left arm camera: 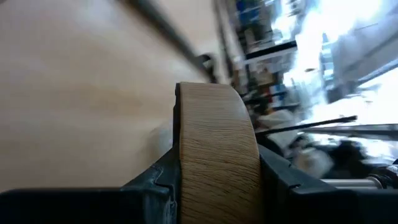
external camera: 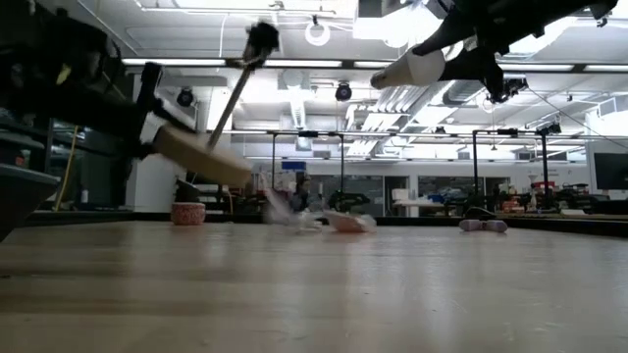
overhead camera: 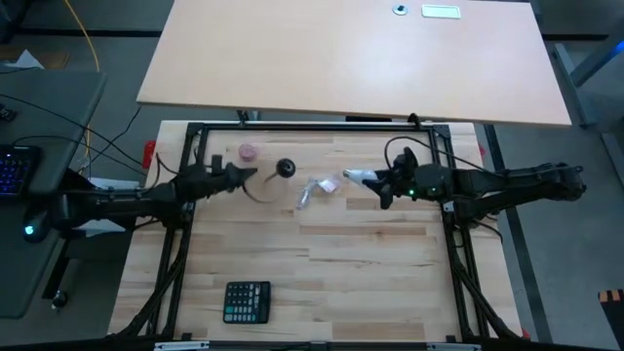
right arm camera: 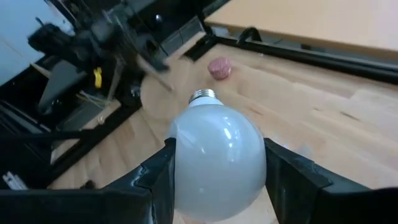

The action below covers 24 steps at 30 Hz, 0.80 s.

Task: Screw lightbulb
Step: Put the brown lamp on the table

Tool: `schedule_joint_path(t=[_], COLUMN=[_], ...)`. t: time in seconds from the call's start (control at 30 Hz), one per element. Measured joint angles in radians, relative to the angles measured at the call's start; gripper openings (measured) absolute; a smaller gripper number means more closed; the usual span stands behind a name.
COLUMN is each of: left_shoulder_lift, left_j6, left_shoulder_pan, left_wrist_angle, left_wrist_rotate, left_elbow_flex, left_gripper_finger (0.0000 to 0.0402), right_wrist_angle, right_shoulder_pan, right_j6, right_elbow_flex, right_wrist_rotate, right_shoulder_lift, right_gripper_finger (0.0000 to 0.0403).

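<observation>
The white frosted lightbulb (right arm camera: 214, 158) sits between the fingers of my right gripper (right arm camera: 214, 186). It is high above the table's middle right (overhead camera: 353, 175), and its silvery screw base (right arm camera: 204, 96) points toward the left arm. My left gripper (overhead camera: 249, 175) is shut on the round wooden disc (left arm camera: 217, 143). The disc is tilted and lifted in the low view (external camera: 201, 157), with a thin stem rising to the black socket (external camera: 262, 37). The socket (overhead camera: 285, 169) is a short way left of the bulb. My left gripper pinches the wooden disc near its rim (left arm camera: 214, 180), one finger on each flat face. The fingers come level from the table's left. The disc is lifted clear of the table and tilted, its socket stem slanting up and to the right. My right gripper pinches the bulb's glass globe at its widest part (right arm camera: 180, 168) between its two fingers (right arm camera: 286, 177). The fingers come about level from the table's right. The bulb is clear of the table, its screw base pointing away from the gripper.
A small clear plastic wrapper (overhead camera: 312, 190) lies on the table between the arms. A small pink cup (overhead camera: 248, 151) stands at the far left, and a black calculator (overhead camera: 247, 302) lies near the front edge. A black frame (overhead camera: 322, 127) borders the table.
</observation>
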Motion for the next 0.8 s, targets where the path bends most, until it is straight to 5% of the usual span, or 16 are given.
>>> schedule_joint_path(t=[0.4, 0.8], left_shoulder_lift=[0.002, 0.002], left_j6=[-0.120, -0.005], left_shoulder_pan=[-0.050, -0.034], left_wrist_angle=[-0.190, -0.114], left_wrist_rotate=[0.018, 0.072], left_elbow_flex=[-0.033, -0.015], left_gripper_finger=[0.0140, 0.0220], right_wrist_angle=[0.031, 0.041], right_shoulder_pan=[0.005, 0.006], right_j6=[-0.003, -0.057], right_elbow_flex=[0.000, 0.000], right_wrist_rotate=[0.032, 0.027], right_shoulder_lift=[0.000, 0.000], right_gripper_finger=[0.0193, 0.0193])
